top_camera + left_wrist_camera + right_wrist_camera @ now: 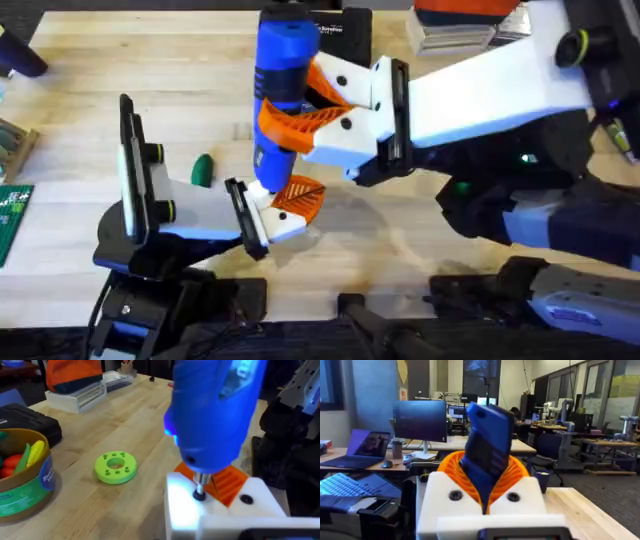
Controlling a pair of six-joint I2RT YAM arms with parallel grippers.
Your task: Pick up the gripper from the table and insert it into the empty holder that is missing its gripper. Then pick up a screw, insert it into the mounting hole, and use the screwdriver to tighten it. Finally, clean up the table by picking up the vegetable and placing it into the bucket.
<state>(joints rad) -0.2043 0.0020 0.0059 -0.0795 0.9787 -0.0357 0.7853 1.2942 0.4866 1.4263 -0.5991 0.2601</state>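
My right gripper (303, 104) is shut on the blue screwdriver (283, 70), which it holds upright over mid-table; its orange ribbed pads (451, 471) clamp the body (487, 447). The screwdriver (215, 410) points down with its bit on a dark screw (199, 494) in the white block of the gripper piece (227, 482), whose orange ribbed tip lies just behind. That piece sits on my left gripper (295, 200) at the holder (262, 215). The dark green vegetable (203, 168) lies on the table left of the screwdriver. The bucket (25, 477) holds red, yellow and green toys.
A bright green ring disc (116, 466) lies between the bucket and the screwdriver. A black case (25, 420) sits behind the bucket, also at the table's far edge (340, 25). A circuit board (10, 220) lies at the left edge. An orange-and-white box (470, 20) stands far right.
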